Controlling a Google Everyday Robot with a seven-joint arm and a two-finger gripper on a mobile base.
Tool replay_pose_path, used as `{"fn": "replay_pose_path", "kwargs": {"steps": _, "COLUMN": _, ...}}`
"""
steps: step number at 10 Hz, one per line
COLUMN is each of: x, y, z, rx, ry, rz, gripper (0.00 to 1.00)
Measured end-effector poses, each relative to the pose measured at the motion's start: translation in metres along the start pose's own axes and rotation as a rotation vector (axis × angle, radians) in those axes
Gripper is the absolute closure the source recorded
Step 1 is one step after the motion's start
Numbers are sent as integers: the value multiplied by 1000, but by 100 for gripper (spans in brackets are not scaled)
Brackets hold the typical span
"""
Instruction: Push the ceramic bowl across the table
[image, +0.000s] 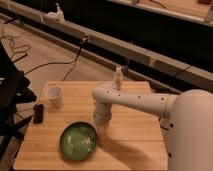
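Observation:
The green ceramic bowl (78, 140) sits on the light wooden table (135, 135) near its front left. It is wide, shallow and glossy with a darker rim. My white arm reaches in from the right and bends down over the table's middle. The gripper (102, 125) hangs just to the right of the bowl's rim, close to it or touching it; I cannot tell which.
A small white cup (55, 96) stands at the table's back left. A small dark object (38, 113) lies near the left edge. A white bottle (118, 78) stands at the back edge behind the arm. A long dark bench (125, 50) and floor cables run behind.

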Motion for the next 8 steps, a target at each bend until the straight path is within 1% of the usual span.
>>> {"fn": "replay_pose_path", "kwargs": {"steps": 2, "x": -7, "y": 23, "z": -4, "rx": -13, "ry": -20, "rz": -55, "gripper": 100}}
{"fn": "replay_pose_path", "kwargs": {"steps": 4, "x": -11, "y": 61, "z": -3, "rx": -34, "ry": -28, "rz": -142, "gripper": 100}}
{"fn": "replay_pose_path", "kwargs": {"steps": 5, "x": -12, "y": 86, "z": 0, "rx": -46, "ry": -20, "rz": -203, "gripper": 100}}
{"fn": "replay_pose_path", "kwargs": {"steps": 8, "x": -11, "y": 142, "z": 10, "rx": -66, "ry": 7, "rz": -344, "gripper": 100}}
